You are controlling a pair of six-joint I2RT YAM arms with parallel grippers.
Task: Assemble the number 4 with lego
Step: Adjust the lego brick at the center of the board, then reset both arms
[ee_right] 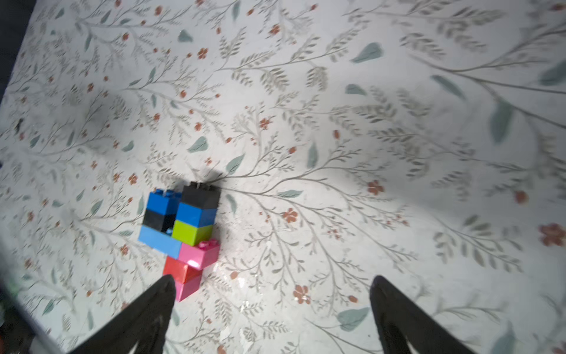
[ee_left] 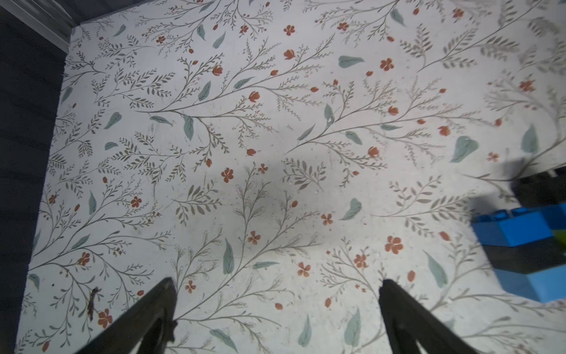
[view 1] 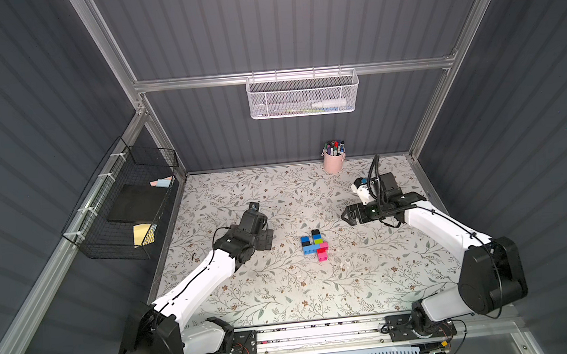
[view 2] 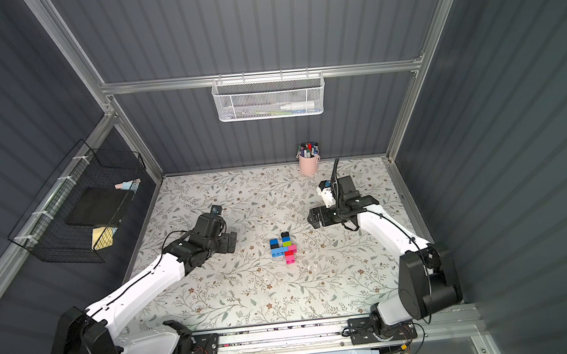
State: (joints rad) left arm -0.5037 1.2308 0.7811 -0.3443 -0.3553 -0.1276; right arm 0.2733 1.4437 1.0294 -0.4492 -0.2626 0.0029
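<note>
The number 4 lies flat in the middle of the floral table, made of joined lego. In the right wrist view it shows a black brick, a lime green brick, a long light blue brick, pink and red ones. My right gripper hovers open to its right and behind, holding nothing. To the figure's left my left gripper is open and empty; the figure's blue edge shows there.
A pink cup of marker pens stands at the table's back edge. A white mesh basket hangs on the back wall and a black wire basket on the left wall. The arms' base rail runs along the front.
</note>
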